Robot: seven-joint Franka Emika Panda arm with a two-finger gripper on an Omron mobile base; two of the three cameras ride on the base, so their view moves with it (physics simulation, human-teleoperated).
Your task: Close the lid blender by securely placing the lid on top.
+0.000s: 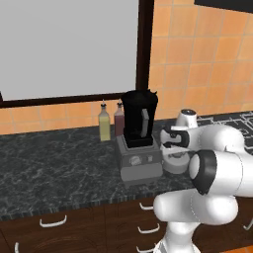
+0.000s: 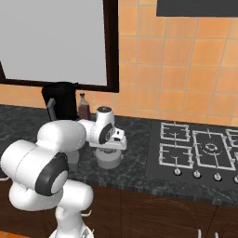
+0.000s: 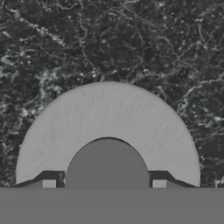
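Note:
The blender is a black open-topped jar with a grey handle on a boxy grey base; its jar also rises behind my arm. The light-grey lid lies flat on the dark counter just right of the blender base. My gripper points straight down onto it. In the hand view the lid is very close, and my open gripper has one fingertip on each side of the raised centre knob. I cannot tell whether the fingers touch the knob.
A yellow bottle and a reddish bottle stand against the tiled wall left of the blender. A gas hob lies in the counter to the right. A dark-framed window is above, and drawers are below the counter edge.

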